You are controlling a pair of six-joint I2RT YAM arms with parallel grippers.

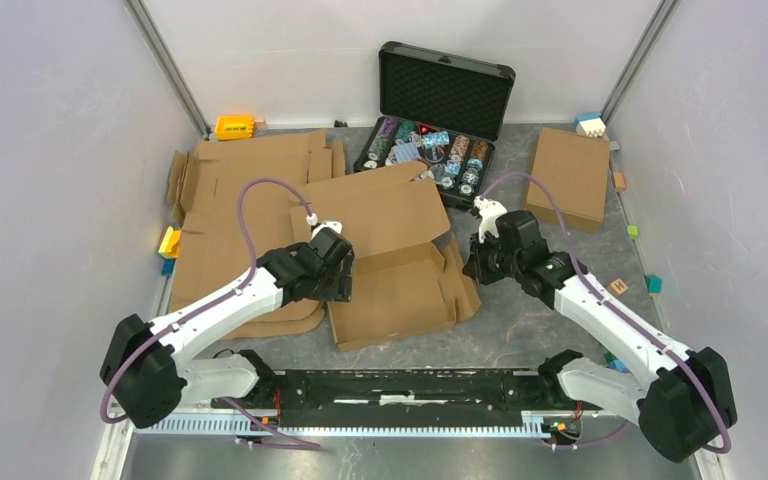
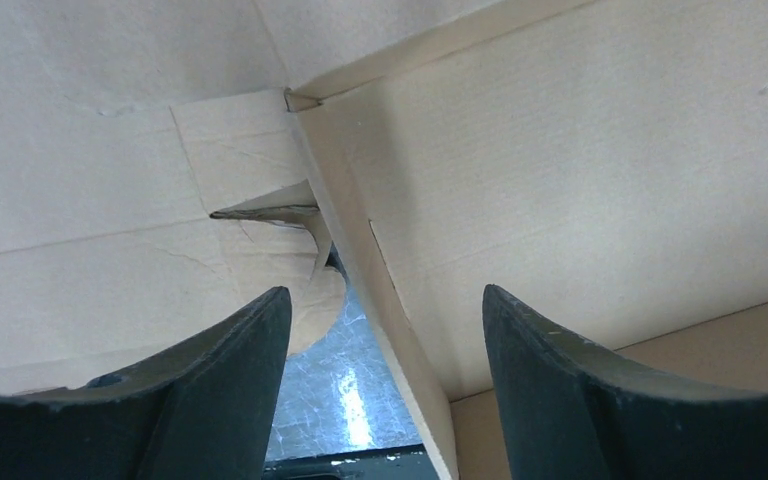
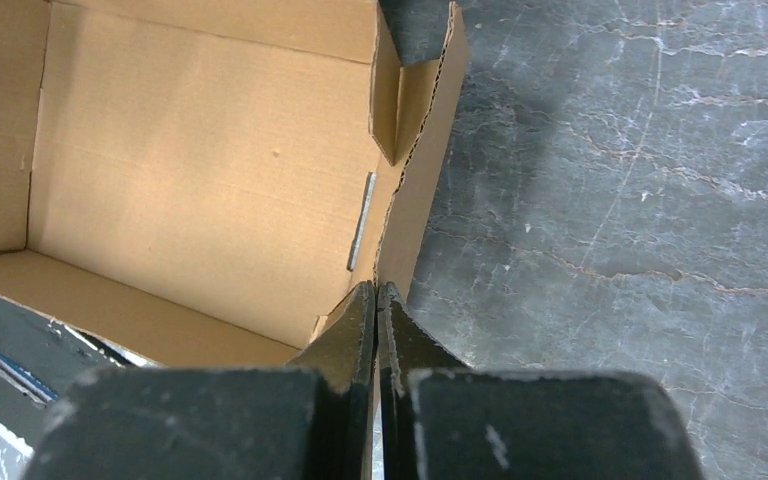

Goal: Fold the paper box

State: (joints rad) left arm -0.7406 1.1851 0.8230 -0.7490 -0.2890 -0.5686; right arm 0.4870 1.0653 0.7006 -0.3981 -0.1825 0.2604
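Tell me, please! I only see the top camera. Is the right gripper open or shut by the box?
Observer: Shut. Its wrist view shows the right gripper with fingers pressed together, tips at the near end of the box's right wall.
Operator: What about the left gripper? I can't see its fingers.
Observer: Open. The left gripper has one finger on each side of the box's left wall, and neither seems to touch it.
Operator: Is that corner closed up?
Observer: No. The table shows through a gap beside that wall.
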